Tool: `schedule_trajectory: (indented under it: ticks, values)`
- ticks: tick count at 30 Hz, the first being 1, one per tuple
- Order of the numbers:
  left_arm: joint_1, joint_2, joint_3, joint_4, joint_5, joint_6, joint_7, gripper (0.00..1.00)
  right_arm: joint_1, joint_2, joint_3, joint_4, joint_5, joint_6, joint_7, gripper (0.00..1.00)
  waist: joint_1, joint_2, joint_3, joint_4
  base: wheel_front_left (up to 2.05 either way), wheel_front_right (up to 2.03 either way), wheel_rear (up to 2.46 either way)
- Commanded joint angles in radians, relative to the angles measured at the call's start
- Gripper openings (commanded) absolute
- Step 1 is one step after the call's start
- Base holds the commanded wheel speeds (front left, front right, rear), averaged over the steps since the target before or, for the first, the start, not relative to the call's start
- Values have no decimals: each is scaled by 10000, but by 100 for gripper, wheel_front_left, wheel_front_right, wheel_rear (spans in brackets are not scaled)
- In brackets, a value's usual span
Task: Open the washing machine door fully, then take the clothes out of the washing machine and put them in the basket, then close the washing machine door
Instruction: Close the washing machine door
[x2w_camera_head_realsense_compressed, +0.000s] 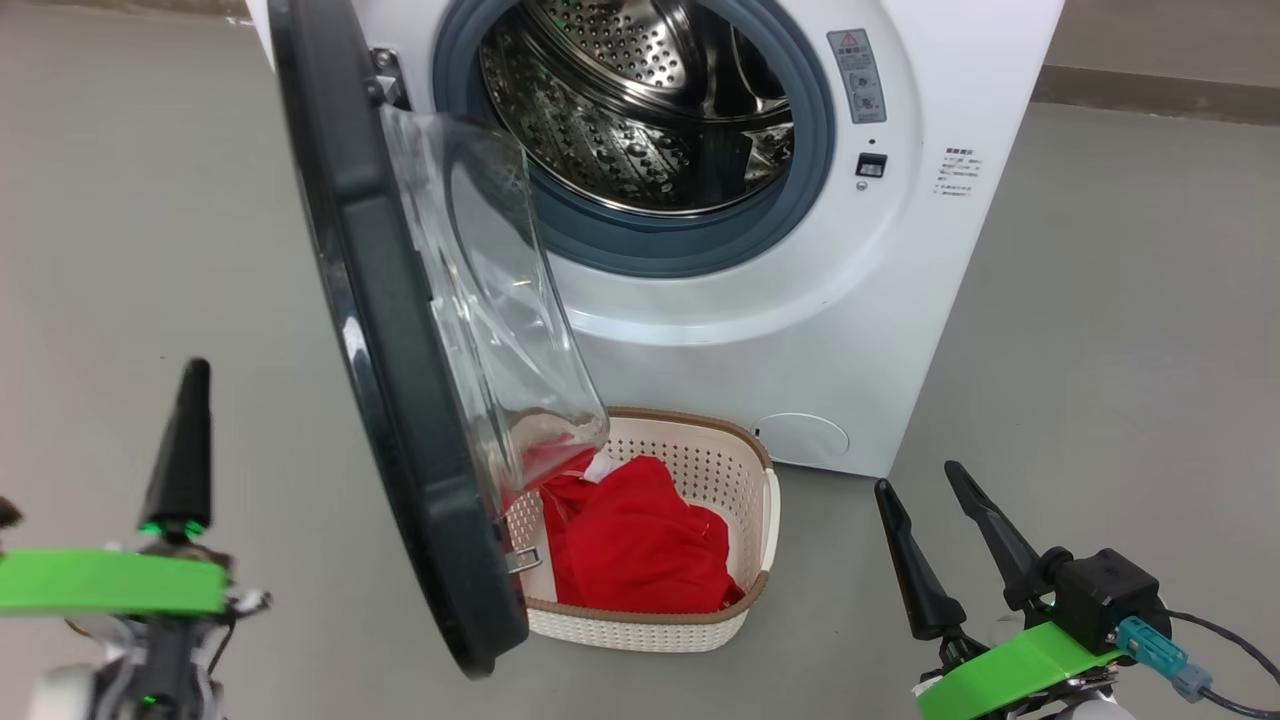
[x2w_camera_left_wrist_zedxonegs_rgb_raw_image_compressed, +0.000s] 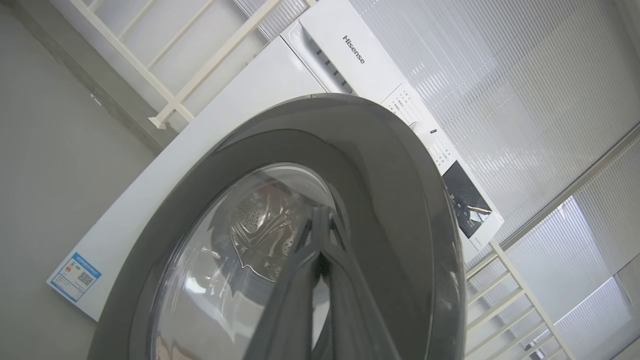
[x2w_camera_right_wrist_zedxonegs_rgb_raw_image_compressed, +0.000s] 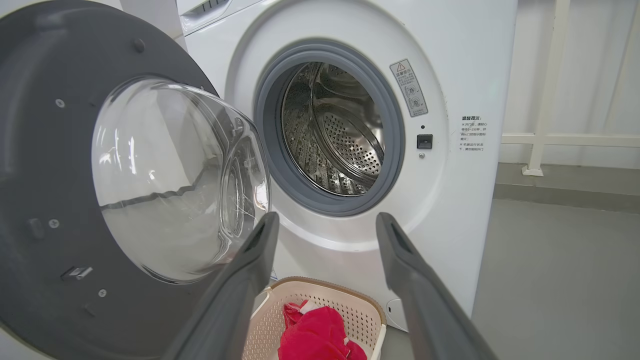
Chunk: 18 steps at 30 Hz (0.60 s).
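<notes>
Left pincer (x2w_camera_head_realsense_compressed: 195, 375): clenched, its 2 fingers meeting at the tips and holding nothing. It is low on my left, facing the outer side of the door.
Right pincer (x2w_camera_head_realsense_compressed: 920, 482): released, 2 fingers spread wide, empty, low on my right and aimed at the machine's front.
Door (x2w_camera_head_realsense_compressed: 390, 330): stands open, edge-on between my pincers, with its glass bowl hanging over the basket's left end.
Basket (x2w_camera_head_realsense_compressed: 650, 630): on the floor just in front of the machine.
Clothes (x2w_camera_head_realsense_compressed: 640, 545): red cloth heaped inside the basket.
Washing machine (x2w_camera_head_realsense_compressed: 900, 300): white, behind the basket.
Drum (x2w_camera_head_realsense_compressed: 640, 110): bare steel where I can see it.
Handling: I judge the door heavy and stiff on its hinge. Its glossy rim is too slippery to pinch, so push the rim's outer face near the free edge, not the glass.
</notes>
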Motion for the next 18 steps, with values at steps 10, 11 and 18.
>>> schedule_trajectory:
  ticks: [10, 11, 18]
  values:
    - [-771, -55, 1653, -1329, -5285, 2086, 3322, 0, -230, -54, 211, -216, 135, 65, -65, 100, 0, -1, 147, -299, 0, 0, 0]
    - [-804, -58, 1728, -1453, -5546, 2357, 3498, 0, -235, -54, 209, -217, 137, 65, -65, 100, 0, -1, 163, -320, 0, 0, 0]
    - [-781, 47, 1694, -2250, -6494, 3627, 4522, 0, -347, -54, 223, -202, 151, 65, -65, 100, 0, -1, 327, -459, 0, 0, 0]
